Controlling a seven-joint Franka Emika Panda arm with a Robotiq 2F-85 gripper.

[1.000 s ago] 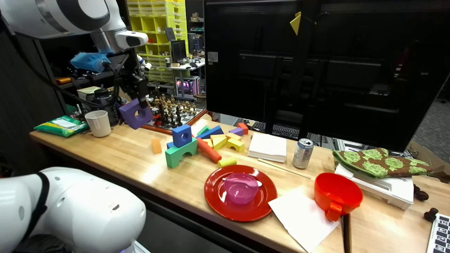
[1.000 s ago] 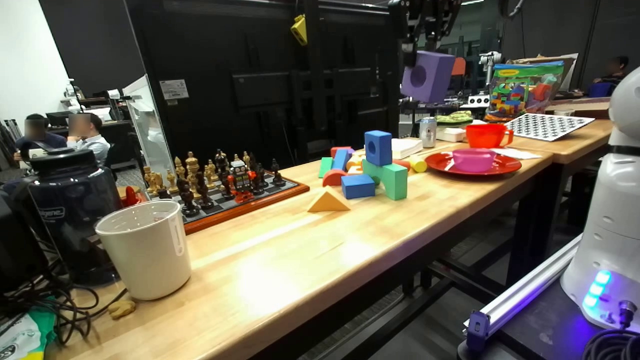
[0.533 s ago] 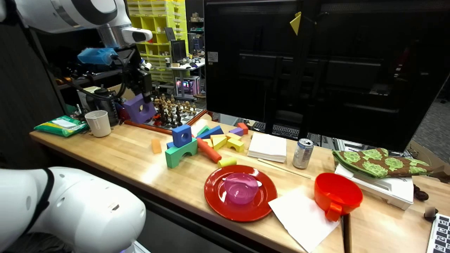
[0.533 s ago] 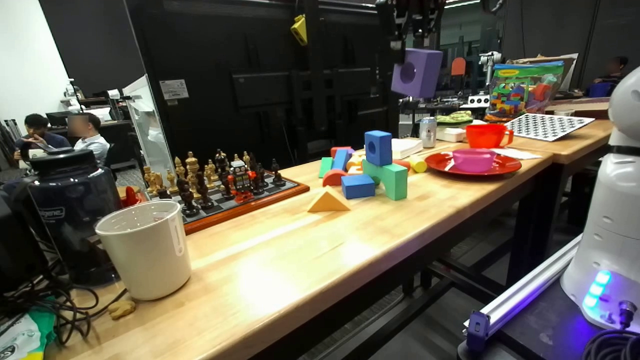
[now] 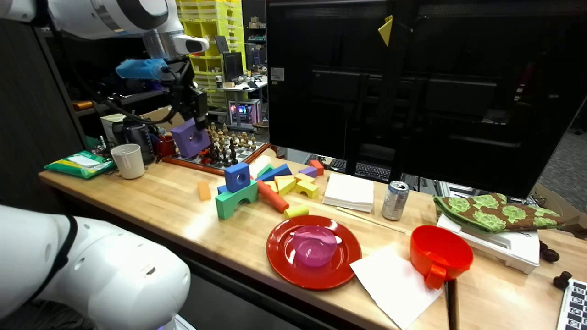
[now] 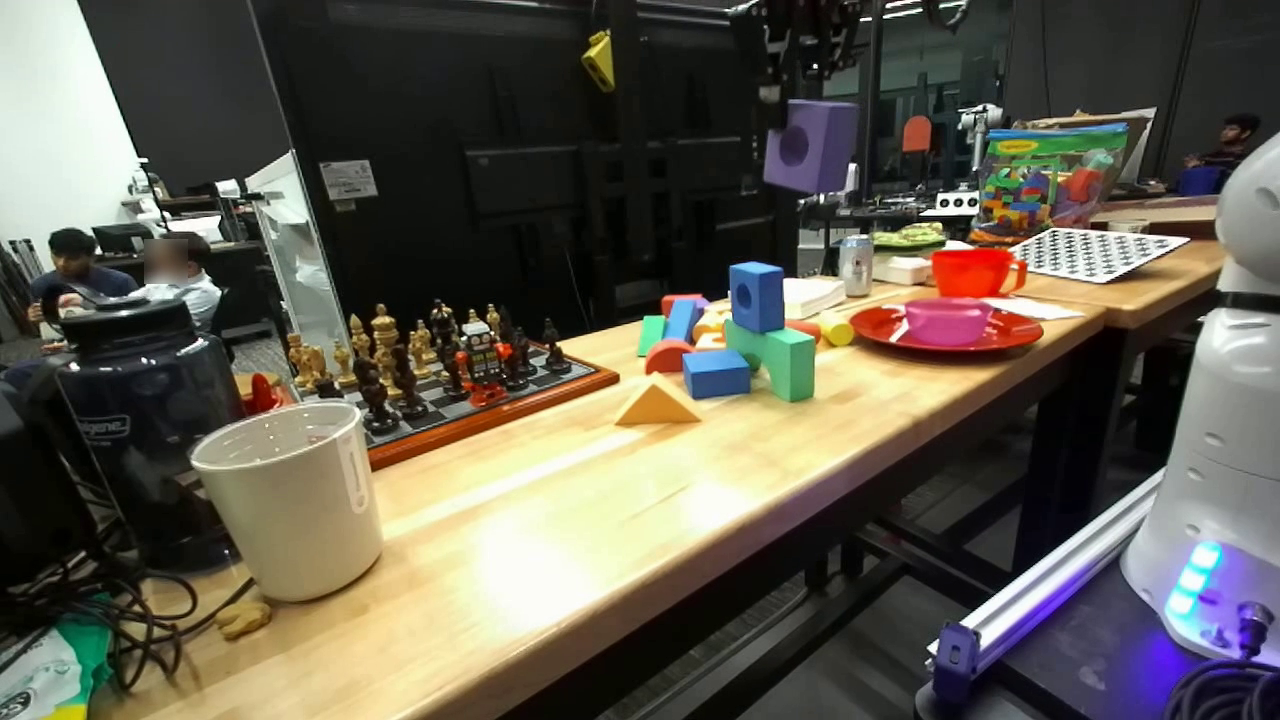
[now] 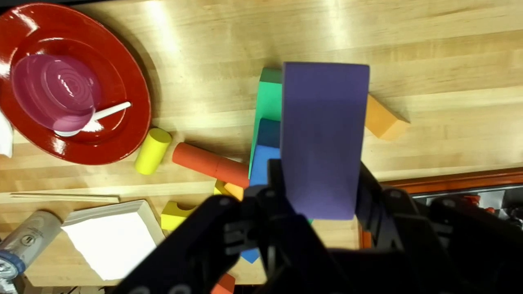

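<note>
Your fingers [image 7: 369, 196] grip the purple holed block [image 7: 325, 134] by opposite sides, tilted and aloft above the table [image 5: 160, 199], not yet set down. Lower stands the blue holed block [image 5: 235, 179] on the green arch block [image 5: 225, 205]. Before any lowering, you'd likely need to level it and judge clearance there.

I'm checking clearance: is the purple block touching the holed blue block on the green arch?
Apart. In an exterior view, the purple block hangs above the holed blue block, with a plain gap between them.
</note>
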